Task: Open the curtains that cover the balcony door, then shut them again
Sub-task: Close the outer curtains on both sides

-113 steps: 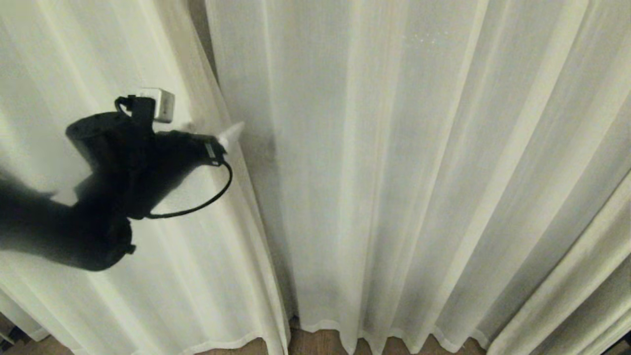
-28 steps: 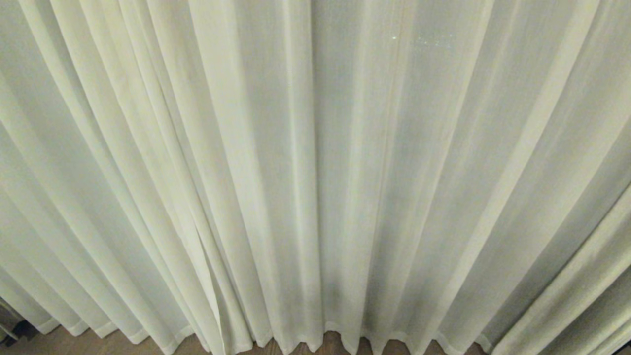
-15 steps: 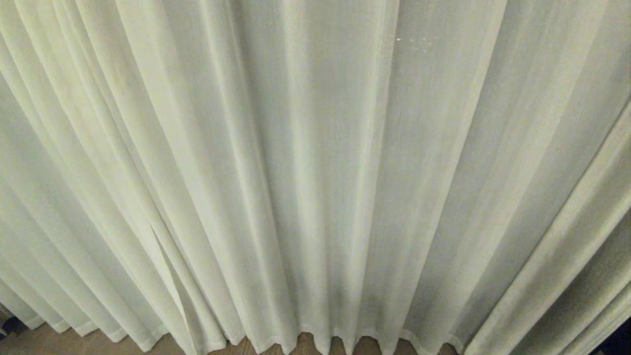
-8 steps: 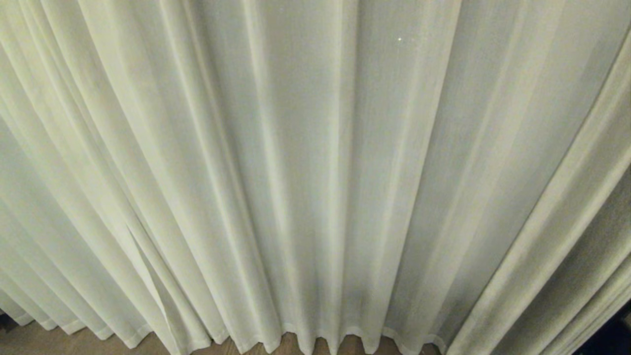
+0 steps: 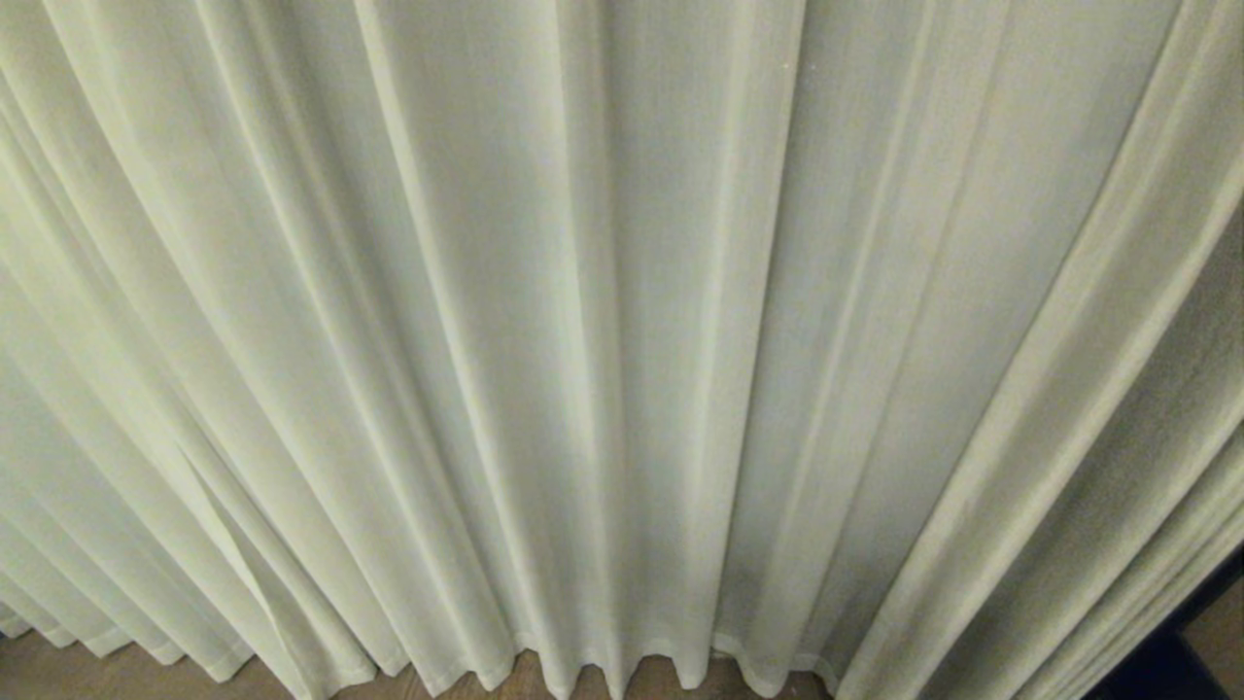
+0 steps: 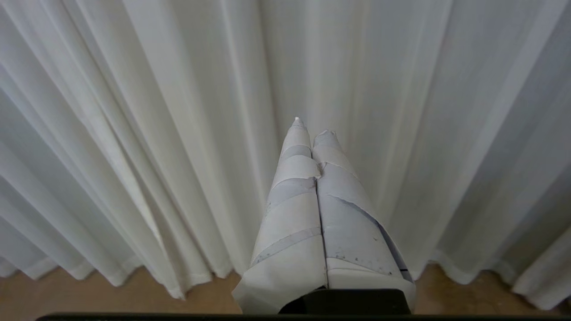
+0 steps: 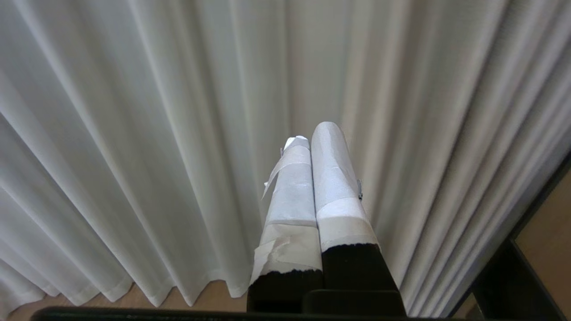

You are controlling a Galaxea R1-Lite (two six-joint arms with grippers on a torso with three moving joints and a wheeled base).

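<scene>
Two drawn curtains (image 5: 603, 331) fill our head view, hems wavy just above the floor (image 5: 58, 671); a dark frame (image 7: 513, 263) shows at their right edge. Our left gripper (image 6: 311, 129) and right gripper (image 7: 312, 133) point at the fabric, fingers pressed together, holding nothing

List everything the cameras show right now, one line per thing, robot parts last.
curtains: count unclear, the join between panels is hard to make out; cream-white, pleated; drawn shut across all three views, hems reaching the floor.
floor: one, light brown wood; thin strip below the hems.
dark frame: one, black-brown; beside the curtains' right edge, at floor level.
left gripper: one, fingers wrapped in white tape, shut, empty, pointing at the curtains.
right gripper: one, white-taped fingers, shut, empty, pointing at the curtains.
</scene>
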